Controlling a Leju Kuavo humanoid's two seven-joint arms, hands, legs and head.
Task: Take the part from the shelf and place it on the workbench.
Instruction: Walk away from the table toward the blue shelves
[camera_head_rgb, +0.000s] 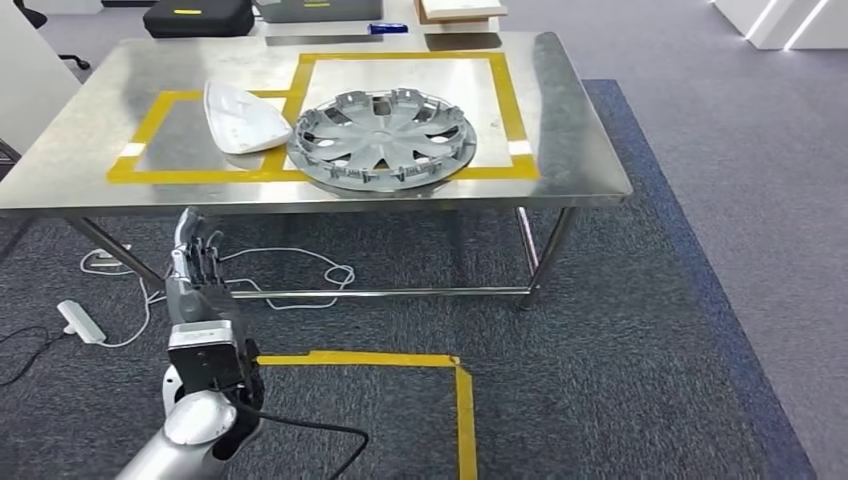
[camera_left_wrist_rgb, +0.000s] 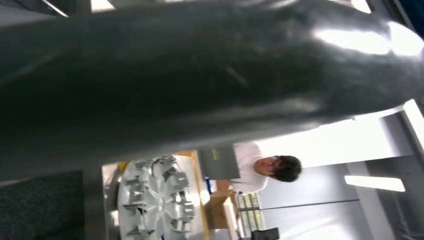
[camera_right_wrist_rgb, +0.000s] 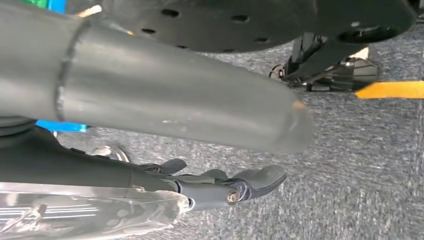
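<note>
Head view: silver wheel cover flat on steel workbench, inside the larger yellow-taped box, rim just overlapping the tape at the front; white curved shell part just beside it, in the smaller taped box. Left hand raised in front of the front table edge, fingers straight and slightly apart, holding nothing. Right wrist view: right hand over grey carpet, fingers extended, nothing visibly held.

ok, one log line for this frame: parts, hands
hubcap: on workbench, in taped box | white cover: beside it | left hand: empty, in front of table edge | right hand: empty, over carpet
</note>
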